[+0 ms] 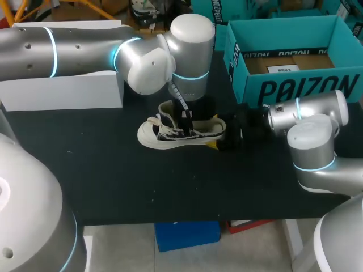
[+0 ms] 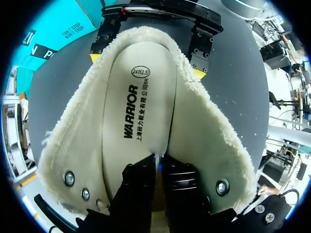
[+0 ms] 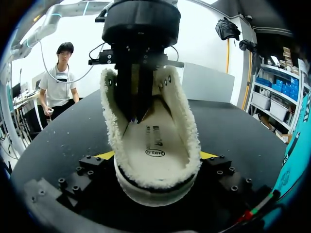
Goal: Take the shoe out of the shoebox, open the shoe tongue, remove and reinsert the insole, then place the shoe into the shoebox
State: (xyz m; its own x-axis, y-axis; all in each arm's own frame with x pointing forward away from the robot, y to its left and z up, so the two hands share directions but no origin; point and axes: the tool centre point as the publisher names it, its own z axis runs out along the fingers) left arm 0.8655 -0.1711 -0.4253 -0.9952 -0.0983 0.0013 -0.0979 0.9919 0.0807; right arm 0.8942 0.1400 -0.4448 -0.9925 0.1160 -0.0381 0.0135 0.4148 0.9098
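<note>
So the fleece-lined shoe sits upright in the middle of the bench, toe at 9 o'clock, heel at 3. The right arm comes in at 3 o'clock, and the right jaws are spread wide, clamping the heel from both sides. The left arm drops straight into the shoe's opening. The left jaws are almost closed, over the front part of the insole. Further back there's a teal shoebox at 1 o'clock and a white box at 10.
</note>
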